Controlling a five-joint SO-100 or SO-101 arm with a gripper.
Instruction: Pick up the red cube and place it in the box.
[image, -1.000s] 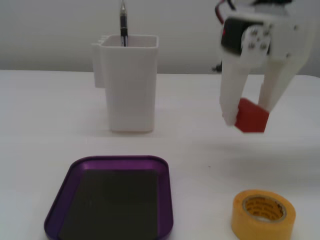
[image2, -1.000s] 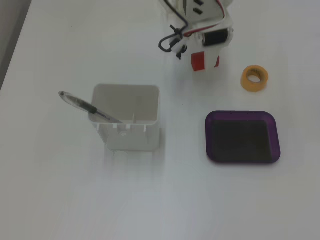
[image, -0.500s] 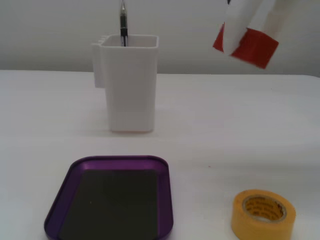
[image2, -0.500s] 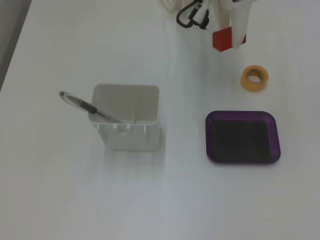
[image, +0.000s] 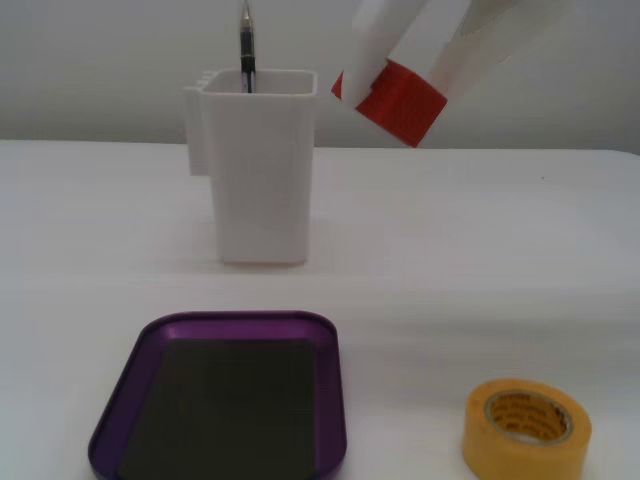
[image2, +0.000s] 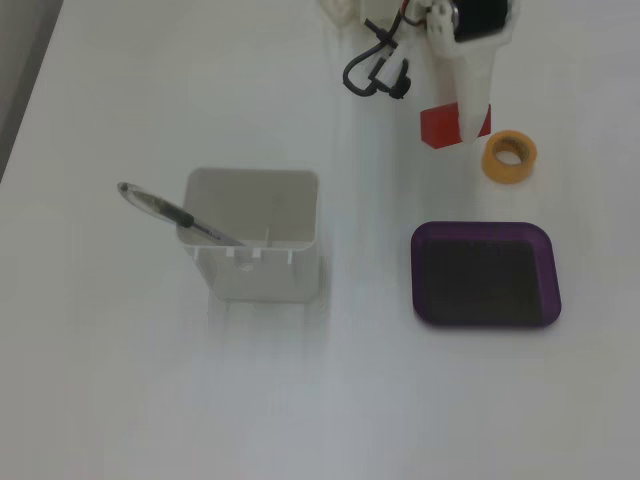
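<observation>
The white plastic gripper (image: 400, 85) clenches the matte red cube (image: 402, 101), lifted clear above the white table (image: 480, 250). The shallow purple box (image2: 486, 274), round-cornered with a dark floor, lies near a yellow tape roll (image2: 509, 157) and apart from a tall white container (image2: 255, 232) holding a pen (image2: 175, 214).

Red cube (image: 402, 101); purple box (image: 115, 415) with dark grey floor; yellow tape roll (image: 527, 432); white container (image: 262, 170); white end effector (image: 405, 55).
</observation>
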